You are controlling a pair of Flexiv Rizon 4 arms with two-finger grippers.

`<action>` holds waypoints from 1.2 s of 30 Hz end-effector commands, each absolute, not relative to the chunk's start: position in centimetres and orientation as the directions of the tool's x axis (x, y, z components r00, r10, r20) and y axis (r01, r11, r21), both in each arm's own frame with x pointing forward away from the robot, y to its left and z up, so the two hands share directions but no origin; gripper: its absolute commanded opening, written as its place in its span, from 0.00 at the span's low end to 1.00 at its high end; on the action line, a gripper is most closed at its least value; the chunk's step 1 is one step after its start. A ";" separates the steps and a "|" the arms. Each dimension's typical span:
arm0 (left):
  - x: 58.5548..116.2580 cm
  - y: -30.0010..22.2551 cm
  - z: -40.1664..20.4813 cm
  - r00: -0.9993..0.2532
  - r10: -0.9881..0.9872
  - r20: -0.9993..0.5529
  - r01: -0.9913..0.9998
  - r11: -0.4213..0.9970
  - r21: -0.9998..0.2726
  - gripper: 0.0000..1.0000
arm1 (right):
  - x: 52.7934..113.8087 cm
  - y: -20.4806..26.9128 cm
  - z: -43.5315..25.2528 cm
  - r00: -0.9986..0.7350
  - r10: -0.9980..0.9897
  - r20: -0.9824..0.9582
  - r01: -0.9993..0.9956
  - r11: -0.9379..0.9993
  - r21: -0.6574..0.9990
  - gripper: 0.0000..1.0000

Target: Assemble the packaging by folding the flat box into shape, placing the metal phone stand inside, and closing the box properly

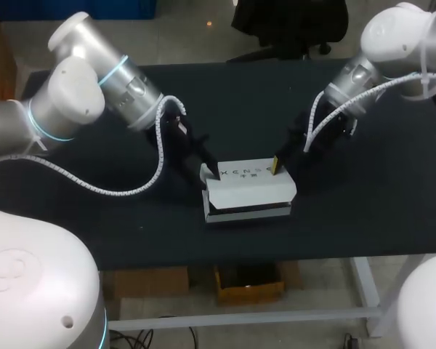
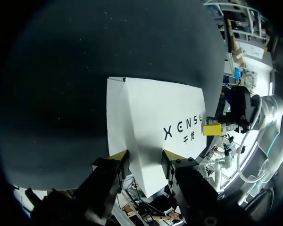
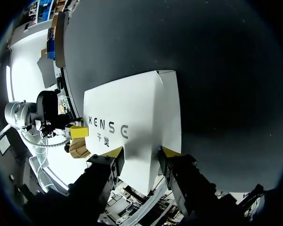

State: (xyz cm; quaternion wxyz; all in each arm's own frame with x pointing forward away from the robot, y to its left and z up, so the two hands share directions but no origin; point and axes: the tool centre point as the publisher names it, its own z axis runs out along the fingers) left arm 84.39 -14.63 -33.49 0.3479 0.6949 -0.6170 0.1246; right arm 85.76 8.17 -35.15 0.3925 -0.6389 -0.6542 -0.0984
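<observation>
A white box (image 1: 248,187) with dark print on its lid lies in the middle of the black table (image 1: 363,196); a dark slit runs along its front bottom edge. My left gripper (image 1: 212,169) is at the box's left end. In the left wrist view the box (image 2: 151,117) fills the space between the left gripper's (image 2: 145,155) fingers, which press it from both sides. My right gripper (image 1: 277,166) holds the right end the same way, with the box (image 3: 137,117) between the right gripper's (image 3: 141,151) fingers. No phone stand shows.
The black cloth around the box is bare to the table's edges on all sides. Each arm comes in over a back corner of the table, cables trailing beside it.
</observation>
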 end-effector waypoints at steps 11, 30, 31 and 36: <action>84.9 -16.0 -33.4 0.214 -0.773 0.597 -0.930 0.026 0.367 0.44 | 86.0 9.6 -35.2 0.140 0.750 0.646 0.886 0.197 -0.421 0.45; 84.5 -15.8 -32.4 0.240 -0.767 0.595 -0.910 0.035 0.412 0.45 | 86.0 9.9 -34.3 0.163 0.743 0.650 0.860 0.216 -0.463 0.45; 84.5 -15.8 -32.4 0.241 -0.767 0.594 -0.910 0.035 0.414 0.45 | 86.0 9.9 -34.2 0.164 0.743 0.649 0.860 0.216 -0.463 0.45; 84.6 -15.8 -32.3 0.246 -0.768 0.591 -0.906 0.033 0.421 0.45 | 86.0 9.7 -34.1 0.169 0.742 0.649 0.857 0.215 -0.469 0.45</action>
